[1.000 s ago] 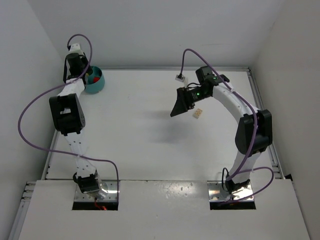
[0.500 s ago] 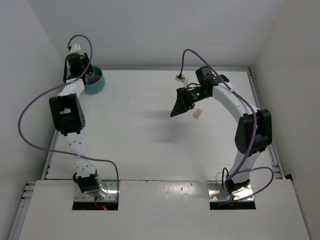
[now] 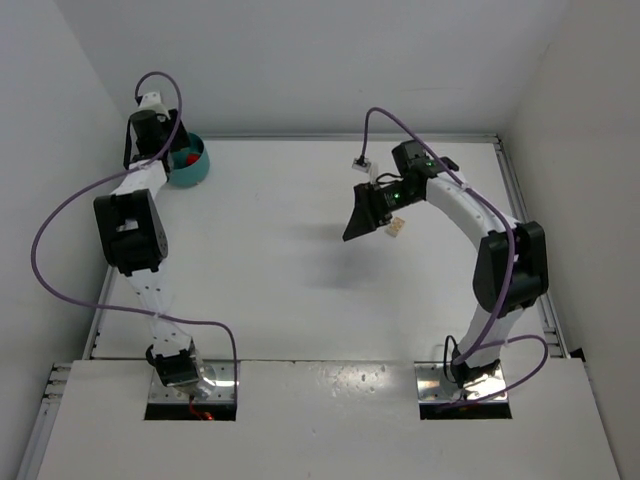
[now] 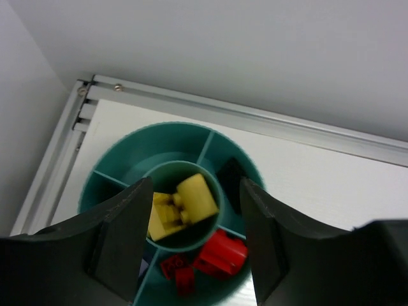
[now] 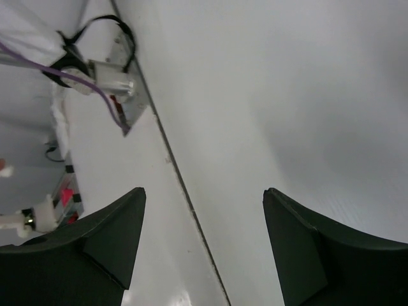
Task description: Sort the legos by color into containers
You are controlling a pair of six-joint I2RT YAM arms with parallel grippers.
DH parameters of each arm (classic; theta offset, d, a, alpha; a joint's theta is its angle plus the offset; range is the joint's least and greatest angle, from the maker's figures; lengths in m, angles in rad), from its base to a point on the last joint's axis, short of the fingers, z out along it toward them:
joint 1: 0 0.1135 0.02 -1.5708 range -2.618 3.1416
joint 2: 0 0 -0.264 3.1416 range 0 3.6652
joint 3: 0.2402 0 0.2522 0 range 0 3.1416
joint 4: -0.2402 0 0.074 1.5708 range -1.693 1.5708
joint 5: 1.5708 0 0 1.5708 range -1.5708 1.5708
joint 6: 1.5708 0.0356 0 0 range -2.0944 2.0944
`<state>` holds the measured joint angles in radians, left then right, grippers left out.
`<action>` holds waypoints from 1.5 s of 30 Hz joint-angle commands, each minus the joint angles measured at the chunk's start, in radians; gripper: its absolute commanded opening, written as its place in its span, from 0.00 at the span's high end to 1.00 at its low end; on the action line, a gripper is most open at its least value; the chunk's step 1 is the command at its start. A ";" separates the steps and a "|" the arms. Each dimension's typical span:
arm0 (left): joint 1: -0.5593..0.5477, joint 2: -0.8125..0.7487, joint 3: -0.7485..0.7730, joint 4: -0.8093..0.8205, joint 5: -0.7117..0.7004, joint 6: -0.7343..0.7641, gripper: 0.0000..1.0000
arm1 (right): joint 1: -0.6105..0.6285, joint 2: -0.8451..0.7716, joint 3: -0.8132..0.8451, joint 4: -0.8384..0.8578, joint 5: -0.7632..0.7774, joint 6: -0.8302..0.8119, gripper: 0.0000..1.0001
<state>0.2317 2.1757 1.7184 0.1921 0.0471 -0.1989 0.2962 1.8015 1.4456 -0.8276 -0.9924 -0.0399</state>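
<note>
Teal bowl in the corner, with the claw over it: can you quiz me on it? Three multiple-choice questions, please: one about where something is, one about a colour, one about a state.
1. Where do the yellow bricks lie?
A. In an outer compartment
B. In the round middle compartment of the teal bowl
C. Outside the bowl

2. What colour are the bricks in the outer compartment at the bottom of the left wrist view?
A. Green
B. White
C. Red

3. How is the left gripper?
A. Open, holding nothing
B. Shut on a brick
C. Shut on the bowl's rim

Answers:
1 B: the yellow pieces sit inside the inner ring.
2 C: the red bricks lie there.
3 A: its fingers stand wide apart above the bowl, gripping nothing.
</note>
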 commanded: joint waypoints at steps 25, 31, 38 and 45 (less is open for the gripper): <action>-0.127 -1.120 -0.660 -0.221 0.300 0.159 0.32 | -0.065 0.074 -0.093 0.150 1.109 0.532 0.25; -0.127 -1.099 -0.681 -0.221 0.309 0.115 0.30 | -0.055 0.159 -0.080 0.137 1.098 0.606 0.29; -0.127 -1.079 -0.681 -0.203 0.330 0.085 0.30 | -0.083 0.213 -0.080 0.197 1.121 0.673 0.37; -0.118 -1.079 -0.691 -0.203 0.330 0.085 0.30 | -0.063 0.258 -0.044 0.237 1.147 0.759 0.37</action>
<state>0.1116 1.0981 1.0340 -0.0502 0.3630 -0.0933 0.2195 2.0327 1.3548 -0.6270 0.1238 0.6575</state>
